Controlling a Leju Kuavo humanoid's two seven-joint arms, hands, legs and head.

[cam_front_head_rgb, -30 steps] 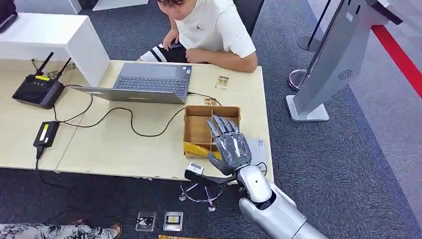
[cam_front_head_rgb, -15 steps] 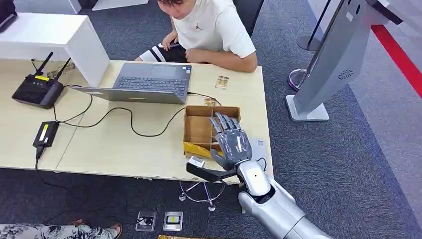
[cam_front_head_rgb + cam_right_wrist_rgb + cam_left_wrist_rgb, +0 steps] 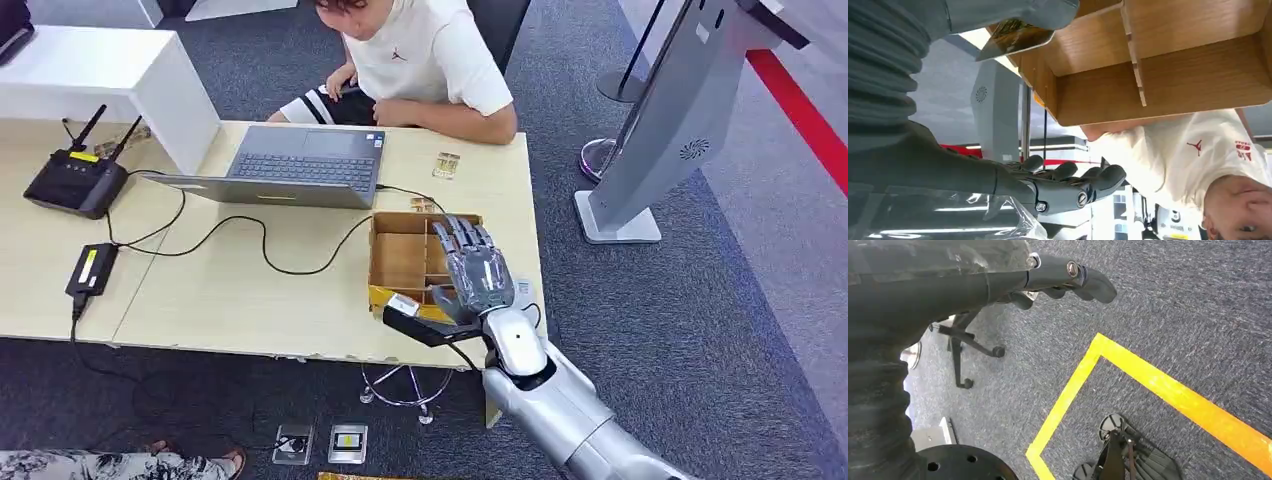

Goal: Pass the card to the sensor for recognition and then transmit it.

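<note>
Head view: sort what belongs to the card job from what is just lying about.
Job: right hand; card by its thumb; cardboard box; flat pale device right of the box, likely the sensor.
Lying about: laptop; router; power adapter; person at the table.

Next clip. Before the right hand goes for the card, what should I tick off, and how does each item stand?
1. Right hand above the cardboard box: ok.
2. Card next to the thumb: ok.
3. Card actually gripped: cannot tell.
4. Fingers spread and off the box divider: ok.
5. Person keeping hands away from the box: ok.
6. Left hand hanging over the carpet, holding nothing: ok.
</note>
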